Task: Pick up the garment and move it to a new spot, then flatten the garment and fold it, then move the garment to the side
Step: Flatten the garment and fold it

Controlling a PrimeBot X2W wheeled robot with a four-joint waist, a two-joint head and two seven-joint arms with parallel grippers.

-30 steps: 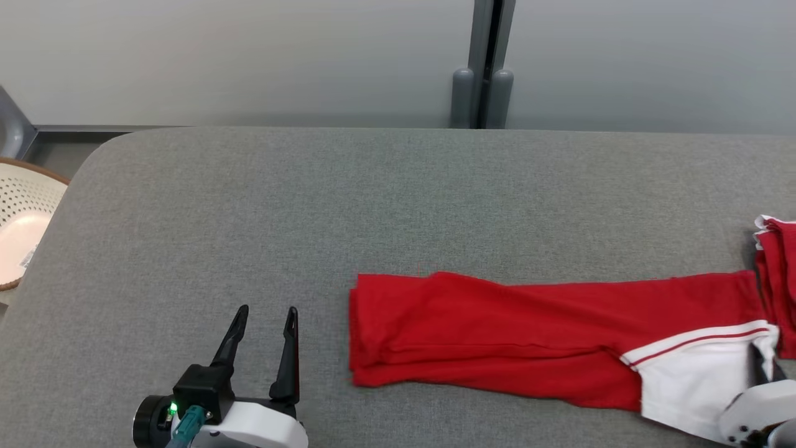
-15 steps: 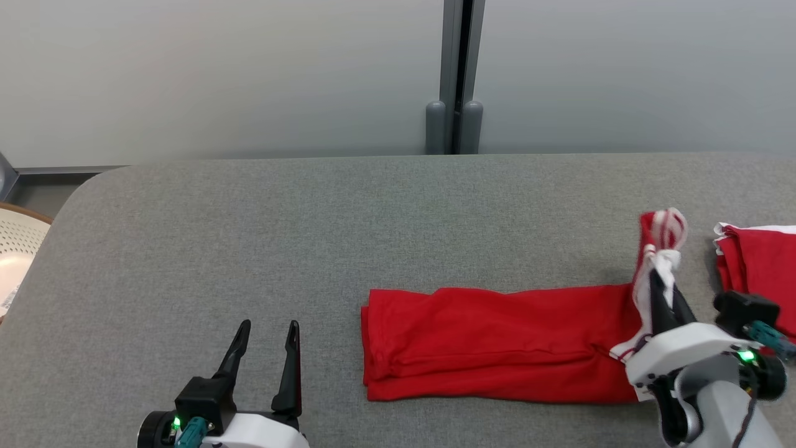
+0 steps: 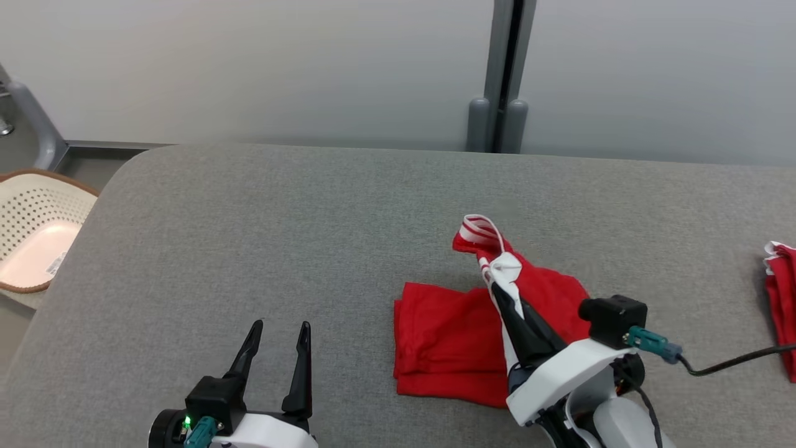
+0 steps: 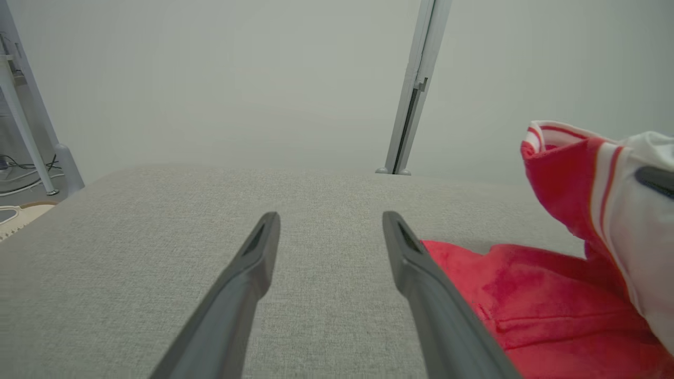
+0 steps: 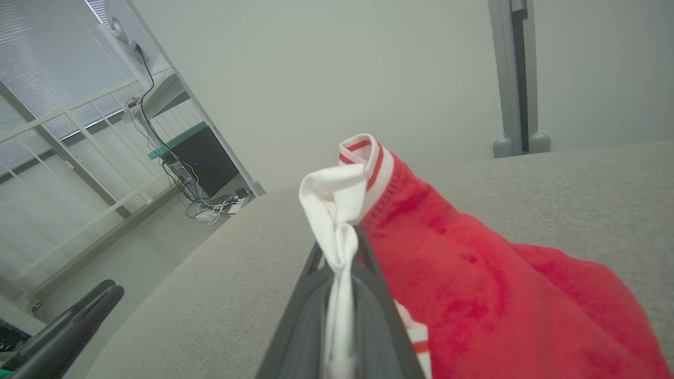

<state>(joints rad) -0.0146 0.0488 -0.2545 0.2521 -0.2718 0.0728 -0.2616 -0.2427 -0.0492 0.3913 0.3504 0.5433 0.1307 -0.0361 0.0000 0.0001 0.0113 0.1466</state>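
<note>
Red knit garment (image 3: 441,336), white ribbed end pinched by my right gripper (image 3: 497,289); left gripper (image 3: 281,325) gapes empty. Right wrist view adds floor cables (image 5: 216,208).

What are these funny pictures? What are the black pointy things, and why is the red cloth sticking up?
These are three photos from one robot. One looks down from a camera on its head. The other two come from small cameras on its wrists, looking along its fingers. The black pointy things are those fingers. Each pair is an end effector, the robot's kind of hand. The left end effector is open and empty. The right end effector is pinched shut on the white-trimmed end of the red garment, lifting that end above the part lying flat on the gray padded table, as in folding. A second red garment lies at the table's right edge, and a pale basket with holes sits beside the table on the left.
</note>
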